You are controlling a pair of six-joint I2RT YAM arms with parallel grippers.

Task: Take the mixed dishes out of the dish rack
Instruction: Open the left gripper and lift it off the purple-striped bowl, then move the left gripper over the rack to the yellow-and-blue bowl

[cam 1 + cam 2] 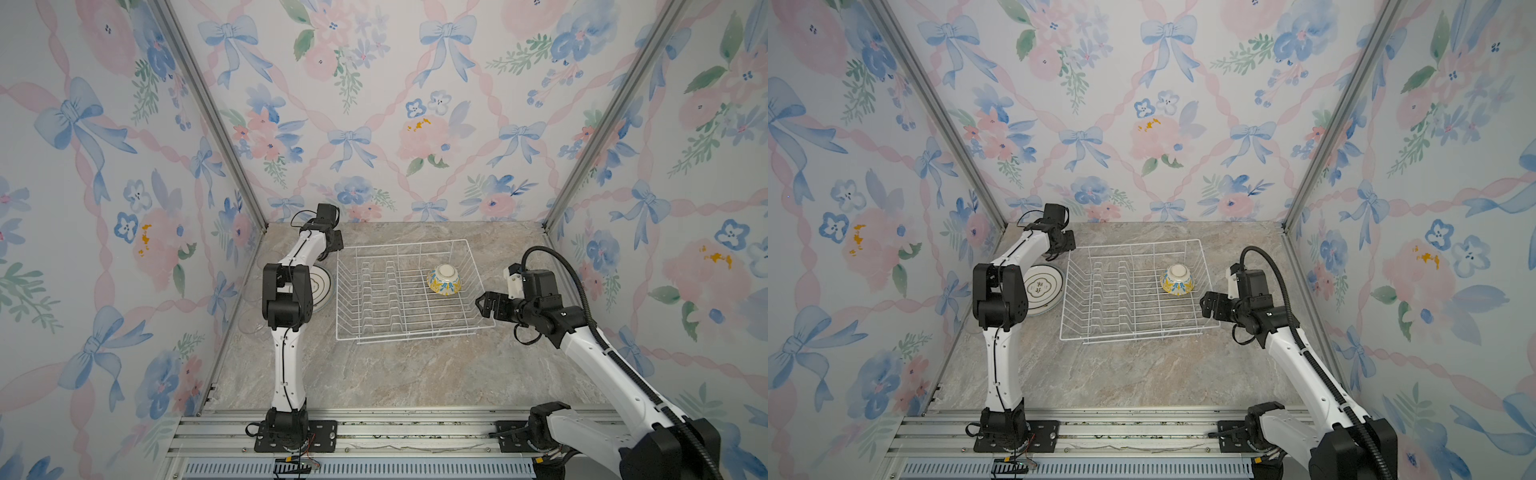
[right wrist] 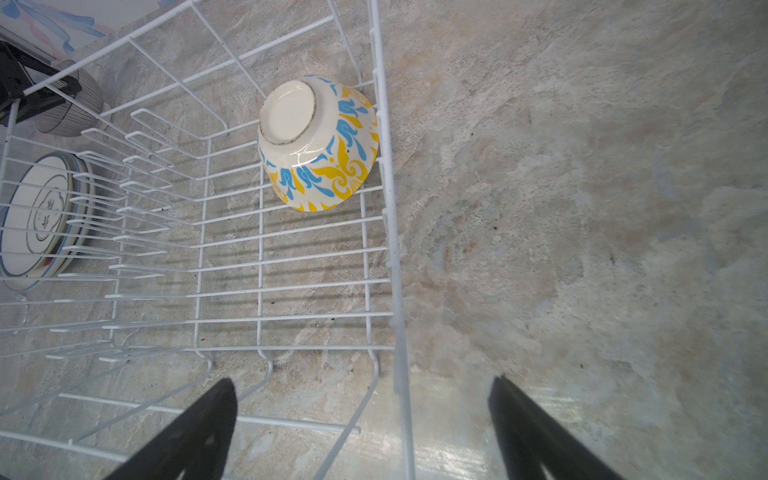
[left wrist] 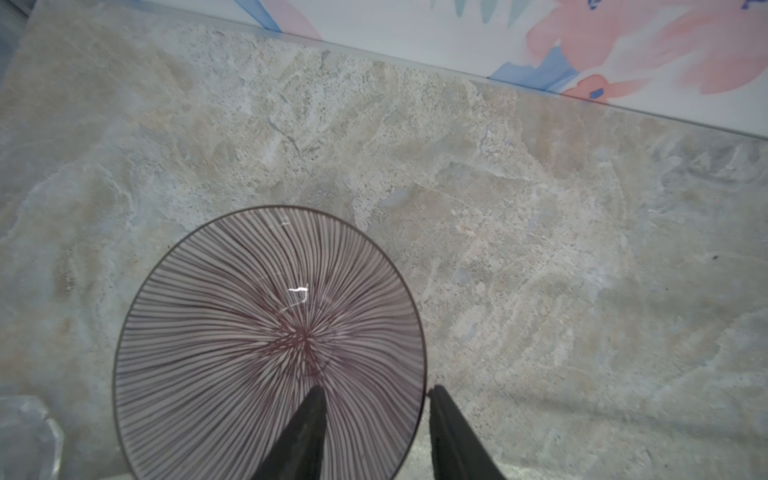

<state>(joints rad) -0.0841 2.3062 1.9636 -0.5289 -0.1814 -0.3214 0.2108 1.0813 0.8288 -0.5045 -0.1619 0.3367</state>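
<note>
1. We see the yellow-blue floral bowl [image 1: 444, 280] upside down, foot ring up, inside the dish rack [image 1: 409, 332] against its right wall; it looks like the last dish there.
2. The right end effector [image 2: 361, 432], released and wide, hovers just outside that wall, nearer the bowl; we judge it should take it.
3. The left end effector [image 3: 374, 432] straddles the grey-striped bowl [image 3: 270, 345] rim on the table [image 1: 374, 374], pads parted, not pinching.

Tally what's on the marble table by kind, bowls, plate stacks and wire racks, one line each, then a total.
Bowls: 2, yellow-blue floral bowl upside down in the rack, grey-striped bowl on the table
Stacks of white plates: 1
White wire dish rack: 1
Total: 4
</note>
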